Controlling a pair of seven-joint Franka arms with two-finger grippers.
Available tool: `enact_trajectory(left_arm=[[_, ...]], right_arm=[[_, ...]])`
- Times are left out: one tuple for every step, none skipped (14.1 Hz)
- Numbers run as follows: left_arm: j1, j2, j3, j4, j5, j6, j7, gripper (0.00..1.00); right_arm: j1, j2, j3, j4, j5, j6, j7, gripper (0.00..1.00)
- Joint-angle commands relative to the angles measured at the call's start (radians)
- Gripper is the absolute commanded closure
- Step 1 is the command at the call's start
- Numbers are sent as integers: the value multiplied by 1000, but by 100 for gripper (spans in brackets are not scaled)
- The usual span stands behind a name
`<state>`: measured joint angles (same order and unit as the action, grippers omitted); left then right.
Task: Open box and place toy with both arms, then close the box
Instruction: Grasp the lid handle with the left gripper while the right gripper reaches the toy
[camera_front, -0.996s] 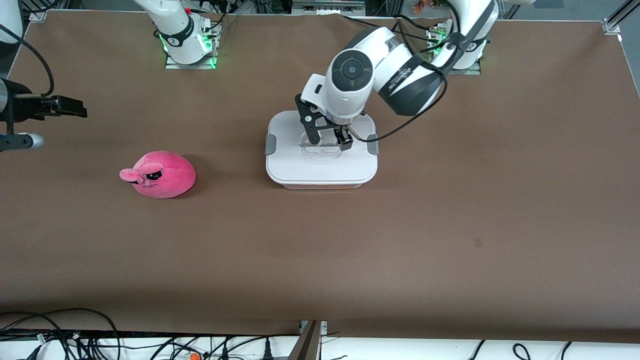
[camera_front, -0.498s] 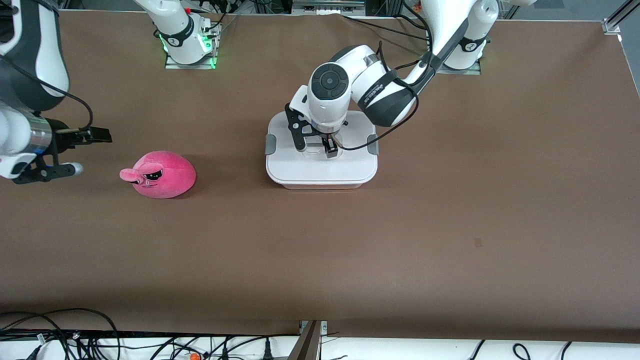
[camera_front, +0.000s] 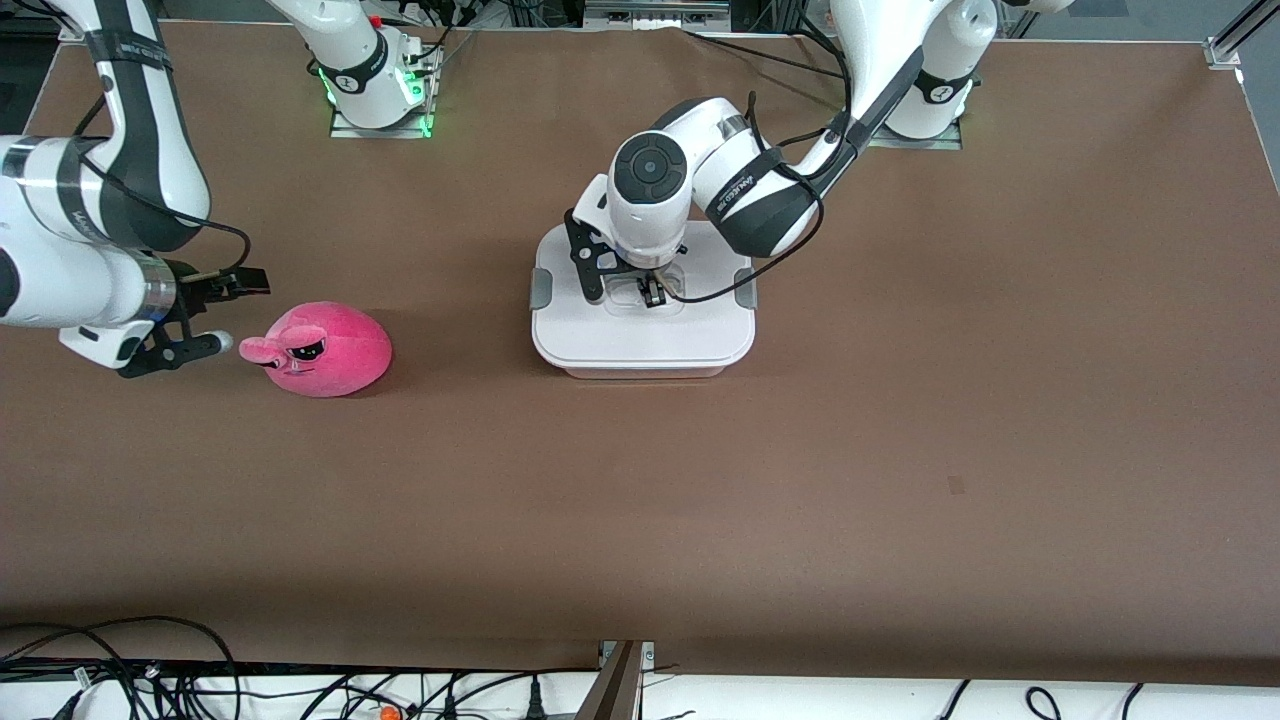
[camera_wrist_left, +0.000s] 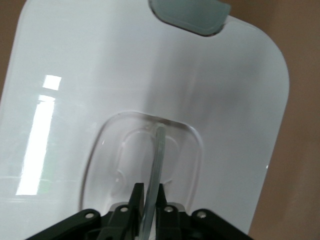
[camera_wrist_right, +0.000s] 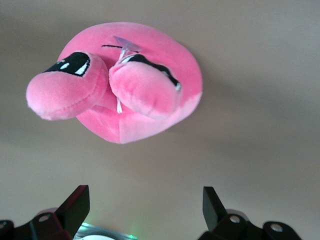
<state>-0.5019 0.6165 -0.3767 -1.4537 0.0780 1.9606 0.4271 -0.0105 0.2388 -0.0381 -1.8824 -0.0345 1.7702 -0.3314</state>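
The box (camera_front: 640, 325) stands mid-table with its white lid on and grey clips (camera_front: 540, 288) at both ends. My left gripper (camera_front: 650, 291) is down in the lid's recessed centre, shut on the clear handle (camera_wrist_left: 156, 150). In the left wrist view its fingers (camera_wrist_left: 136, 196) pinch the thin handle strip over the lid (camera_wrist_left: 100, 75). The pink plush toy (camera_front: 325, 350) lies on the table toward the right arm's end. My right gripper (camera_front: 235, 312) is open and empty, just off the toy's snout. In the right wrist view the toy (camera_wrist_right: 125, 85) lies ahead of the open right gripper (camera_wrist_right: 145, 200).
The brown table (camera_front: 700, 500) stretches wide around both things. The arm bases (camera_front: 375, 90) stand along its back edge. Cables (camera_front: 150, 680) hang below its front edge.
My right arm has swung in from the table's end to beside the toy. My left gripper has lowered into the lid's recess and closed on the handle.
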Motion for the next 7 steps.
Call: enact_trajectory(left_arm=[[0, -23, 4, 6, 17, -17, 13, 100], [5, -32, 4, 7, 16, -29, 13, 100], [6, -46, 4, 10, 16, -49, 15, 100], [6, -63, 4, 12, 13, -63, 15, 100], [12, -84, 4, 15, 6, -83, 15, 100], [14, -107, 4, 18, -3, -121, 13, 100], [17, -128, 4, 24, -4, -165, 13, 100]], right_arm=[[-6, -50, 6, -121, 30, 109, -25, 0], [-6, -47, 6, -136, 31, 141, -25, 0], [-6, -44, 9, -145, 31, 164, -23, 0], [-6, -39, 12, -149, 33, 182, -23, 0], [-5, -36, 14, -159, 33, 207, -23, 0], [-3, -32, 17, -175, 33, 239, -24, 0], [-3, -27, 29, -185, 33, 271, -23, 0]])
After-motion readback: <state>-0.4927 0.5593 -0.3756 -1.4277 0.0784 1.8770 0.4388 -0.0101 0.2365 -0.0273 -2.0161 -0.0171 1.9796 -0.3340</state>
